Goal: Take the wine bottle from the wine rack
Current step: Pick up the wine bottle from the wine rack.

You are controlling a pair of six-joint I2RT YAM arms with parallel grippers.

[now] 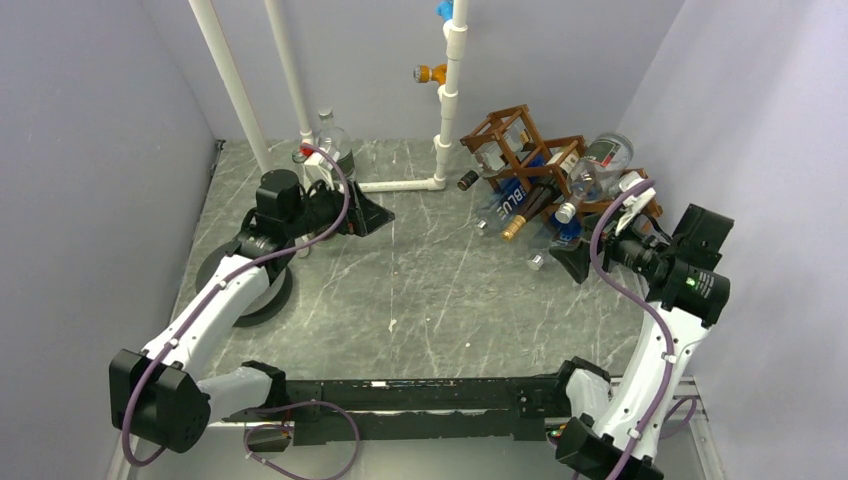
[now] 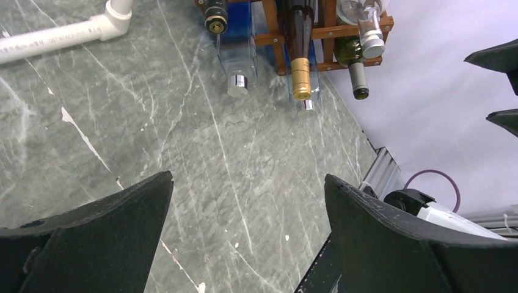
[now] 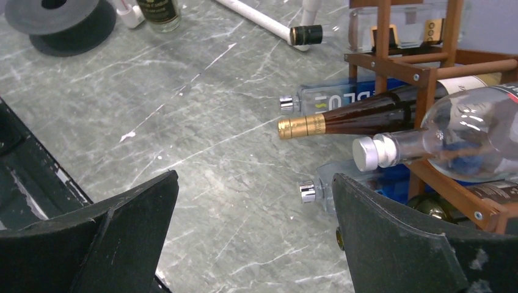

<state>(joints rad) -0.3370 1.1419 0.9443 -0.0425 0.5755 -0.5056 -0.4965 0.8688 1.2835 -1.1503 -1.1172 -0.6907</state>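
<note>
Right, the gold-capped wine bottle (image 3: 366, 119) lies in the wine rack (image 3: 427, 67), just ahead-right of the right gripper (image 3: 253, 201), whose jaws are wide and empty. Bare grey marbled worktop (image 3: 183, 122) spreads ahead-left. The left gripper (image 2: 247, 189), also wide, hangs over open worktop, with the rack far ahead against the pale wall (image 2: 427, 91).

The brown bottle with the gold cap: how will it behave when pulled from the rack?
The brown bottle looks like glass: probably stiff, slippery, breakable. Being round and lying sideways in the rack, it may roll once free.
</note>
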